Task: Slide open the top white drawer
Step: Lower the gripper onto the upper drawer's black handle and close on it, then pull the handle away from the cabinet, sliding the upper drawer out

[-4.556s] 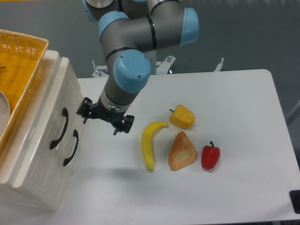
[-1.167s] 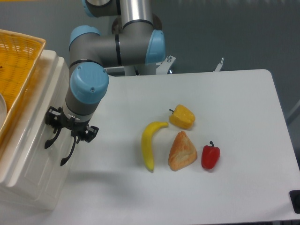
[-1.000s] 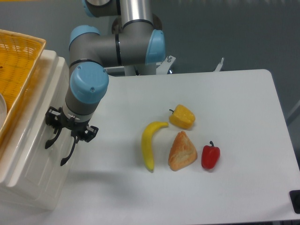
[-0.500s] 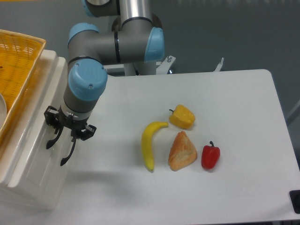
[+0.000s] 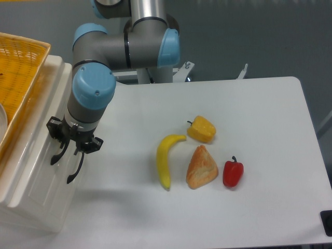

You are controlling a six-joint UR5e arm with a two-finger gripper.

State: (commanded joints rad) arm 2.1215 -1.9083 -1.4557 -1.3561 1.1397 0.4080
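The top drawer [image 5: 39, 150] sat at the left edge of the bench [image 5: 249, 129], upper of the white cabinet's two, apparently not pulled out yet. The hand [image 5: 74, 141] was right at its black handle [image 5: 58, 154]; couldn't tell if it was clamped. Glossy plastic looked slippery and light, so the handle's probably the only decent grab. White bench, grey wall behind.

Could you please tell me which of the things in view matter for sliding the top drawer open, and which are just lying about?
Belong to the job:
top white drawer
its black handle
gripper, at the drawer front

Just lying about:
banana
yellow pepper
bread
red pepper
yellow basket
lower drawer handle
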